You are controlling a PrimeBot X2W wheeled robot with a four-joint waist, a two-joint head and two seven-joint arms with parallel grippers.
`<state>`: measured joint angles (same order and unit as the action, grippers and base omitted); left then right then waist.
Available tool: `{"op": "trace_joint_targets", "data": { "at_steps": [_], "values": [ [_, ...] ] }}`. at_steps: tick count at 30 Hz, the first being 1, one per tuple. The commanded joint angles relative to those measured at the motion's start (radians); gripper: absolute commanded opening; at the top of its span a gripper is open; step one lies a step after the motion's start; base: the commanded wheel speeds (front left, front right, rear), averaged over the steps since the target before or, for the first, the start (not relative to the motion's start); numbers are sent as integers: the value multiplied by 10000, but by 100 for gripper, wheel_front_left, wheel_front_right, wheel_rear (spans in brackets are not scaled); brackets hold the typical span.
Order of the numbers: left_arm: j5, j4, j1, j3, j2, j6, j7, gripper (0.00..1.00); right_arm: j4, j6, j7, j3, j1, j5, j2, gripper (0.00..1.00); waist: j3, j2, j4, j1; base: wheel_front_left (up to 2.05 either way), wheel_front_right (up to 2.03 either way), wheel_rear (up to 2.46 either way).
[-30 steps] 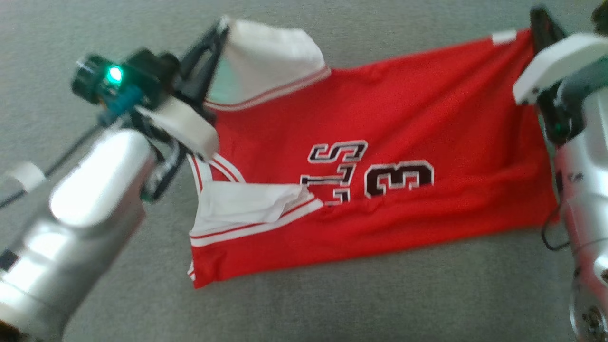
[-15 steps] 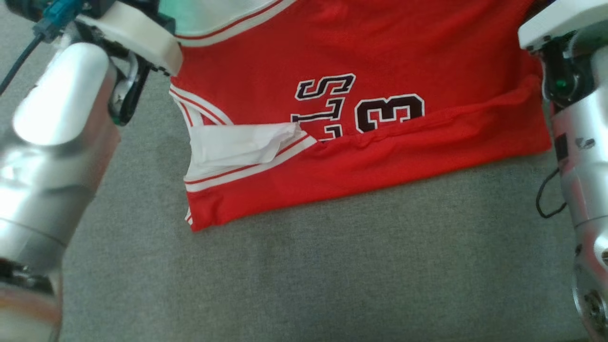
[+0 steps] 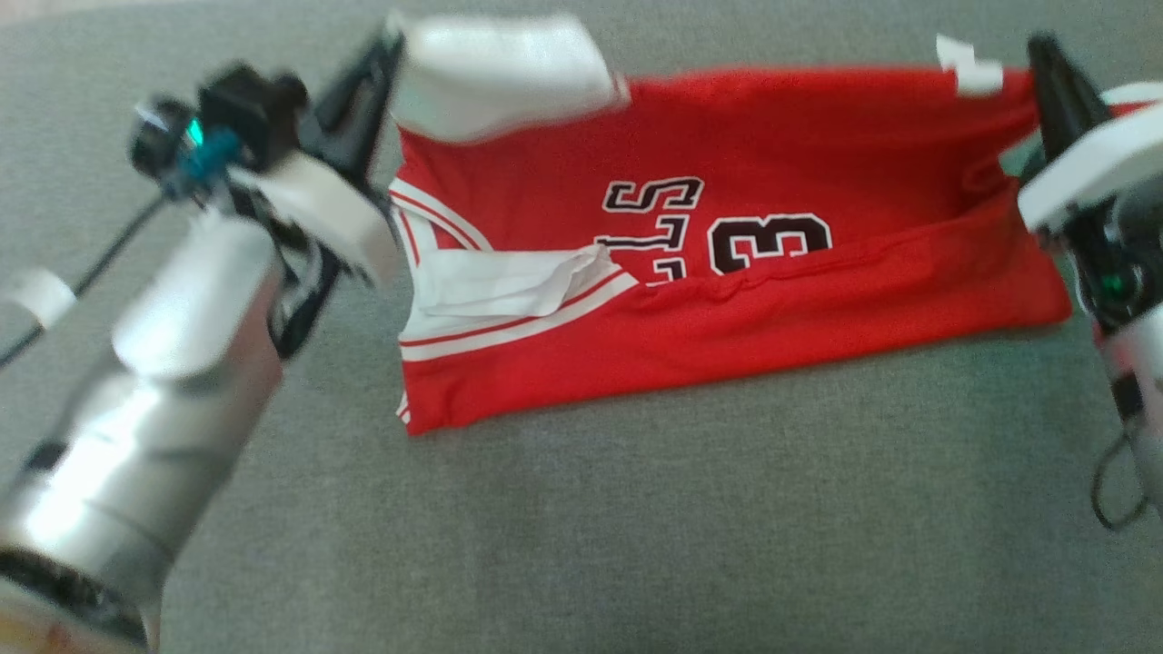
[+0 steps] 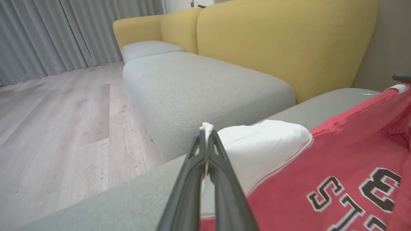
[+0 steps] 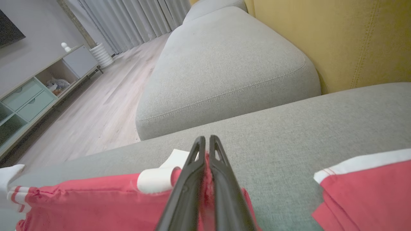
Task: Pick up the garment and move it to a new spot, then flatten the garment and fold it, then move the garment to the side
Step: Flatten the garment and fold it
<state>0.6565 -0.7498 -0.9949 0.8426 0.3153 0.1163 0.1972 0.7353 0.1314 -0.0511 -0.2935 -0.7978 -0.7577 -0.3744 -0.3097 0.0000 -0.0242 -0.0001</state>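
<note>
Grey sofa seat (image 3: 636,545) lies under two red garments (image 3: 772,300), one at the right edge and a numbered basketball jersey stretched sideways across the cushion, as the head camera sees it. Its near long edge appears already turned up over the lettering, so the move to a new spot and the flattening look done and the fold about half made. At the far-left corner the left gripper (image 3: 391,41) has its jaws pinched on the white shoulder panel (image 3: 500,73); at the far-right corner the right gripper (image 3: 1043,45) is pinched on the hem beside a small white label (image 3: 968,68), and both corners appear raised a little off the seat. Left wrist view: two dark fingers pressed together with a sliver of white cloth between their tips, the jersey trailing off to the right, and beyond it a second grey cushion (image 4: 199,83), a yellow backrest (image 4: 282,41), pale wood floor (image 4: 64,112) and grey curtains (image 4: 48,32). Right wrist view: fingers closed flat on red fabric at the hem, a low cabinet (image 5: 38,86) across the room. Count: two garments, two grippers, both gripping the jersey. Left to do, on this reading: bring the held edge over to finish the fold, then shift the garment aside.
</note>
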Motion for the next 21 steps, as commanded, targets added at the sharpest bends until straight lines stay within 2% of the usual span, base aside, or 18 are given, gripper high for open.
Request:
{"op": "trace_joint_targets", "data": {
  "at_steps": [1,5,11,14,17,21],
  "values": [
    [198,506,-29,-179,498,70,-153,0,-447,-7,-172,-259,193,-254,-333,0,229,0,-121,1,0,0,0],
    [712,1525,963,218,960,117,-923,0,-595,-7,-732,-717,924,-707,-945,0,580,0,-224,1,0,0,0],
    [1673,3396,2381,847,1855,135,-2673,0,-770,-7,-1823,-1481,1818,-976,-1857,0,906,0,-320,1,0,0,0],
    [1778,4024,2710,948,2235,-97,-3170,0,-825,-7,-2252,-1699,2053,-1021,-2156,0,979,0,-321,1,0,0,0],
    [1863,4488,2893,1028,2405,-354,-3595,0,-876,-7,-2562,-1839,2237,-1086,-2331,0,1026,0,-321,1,0,0,0],
    [2273,5032,3033,1003,2499,-457,-4117,0,-937,-7,-2670,-1984,2349,-1075,-2500,0,1048,0,-296,1,0,0,0]
  ]
}}
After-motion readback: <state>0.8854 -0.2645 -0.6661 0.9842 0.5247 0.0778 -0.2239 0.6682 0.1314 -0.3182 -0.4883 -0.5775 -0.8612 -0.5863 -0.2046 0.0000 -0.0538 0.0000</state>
